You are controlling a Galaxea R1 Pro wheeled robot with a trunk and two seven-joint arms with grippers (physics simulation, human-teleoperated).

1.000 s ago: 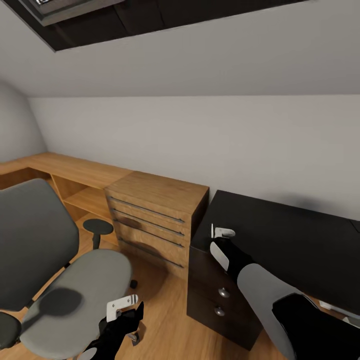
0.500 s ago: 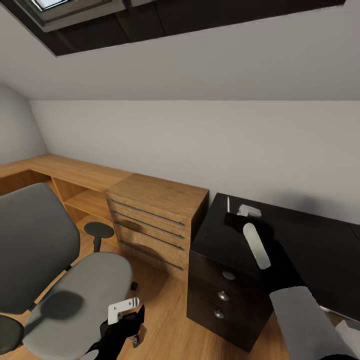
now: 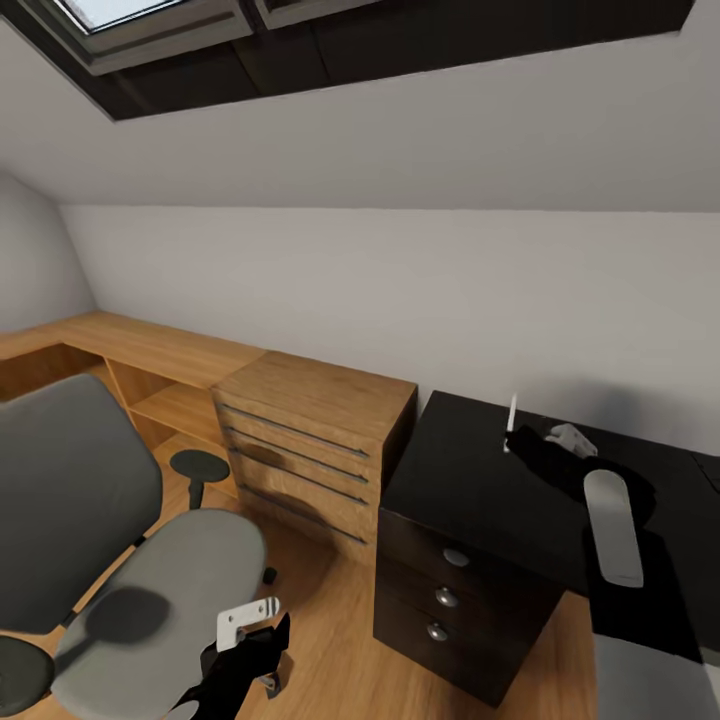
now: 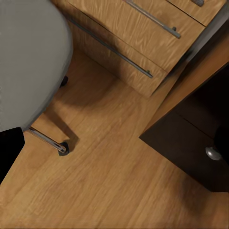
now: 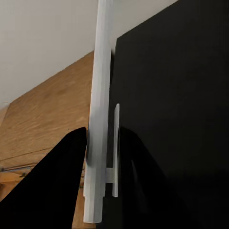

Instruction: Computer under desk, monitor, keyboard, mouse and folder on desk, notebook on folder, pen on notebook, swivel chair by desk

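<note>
A slim white pen (image 3: 512, 411) stands upright in my right gripper (image 3: 516, 440), which is shut on it above the glossy black desk (image 3: 465, 485), toward its back. In the right wrist view the pen (image 5: 100, 119) runs between two dark fingers (image 5: 62, 181), with the desk top (image 5: 181, 95) behind it. The grey swivel chair (image 3: 165, 590) stands at the lower left with a bare seat. My left gripper (image 3: 250, 625) hangs low beside the seat's front edge, open and holding nothing. Through the left wrist view I see the chair seat (image 4: 28, 57) and the floor.
A light-wood chest of drawers (image 3: 310, 425) with long bar handles stands between the chair and the desk's dark drawer unit (image 3: 450, 585). A low wooden shelf (image 3: 150, 345) runs along the left wall. A skylight (image 3: 150, 15) is overhead. Wood floor (image 4: 109, 181) lies between chair and drawers.
My right arm has swung right and farther back over the desk top, carrying the upright pen. The head view has tilted up slightly. The left arm has stayed put.
</note>
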